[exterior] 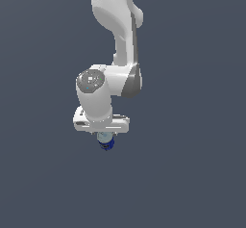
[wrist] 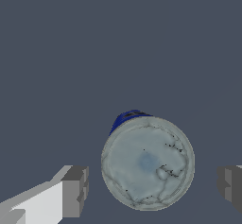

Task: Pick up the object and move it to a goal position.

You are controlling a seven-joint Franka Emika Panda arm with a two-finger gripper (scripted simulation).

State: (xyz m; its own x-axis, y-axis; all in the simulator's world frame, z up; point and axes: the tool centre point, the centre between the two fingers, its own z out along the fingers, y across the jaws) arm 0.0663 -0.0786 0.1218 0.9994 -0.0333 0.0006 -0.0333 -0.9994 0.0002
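Can (wrist: 147, 162) upright between the fingers (wrist: 74, 191) of the gripper (wrist: 151, 187), clear gaps either side; directly under the gripper in the exterior view.

No real room here, just a simulator's bare scene. A flat, even slate-grey ground (exterior: 202, 183) fills both views from edge to edge, with no walls or furniture. The white arm (exterior: 117, 39) coming down from the top centre looks smooth, rendered and shadowless.
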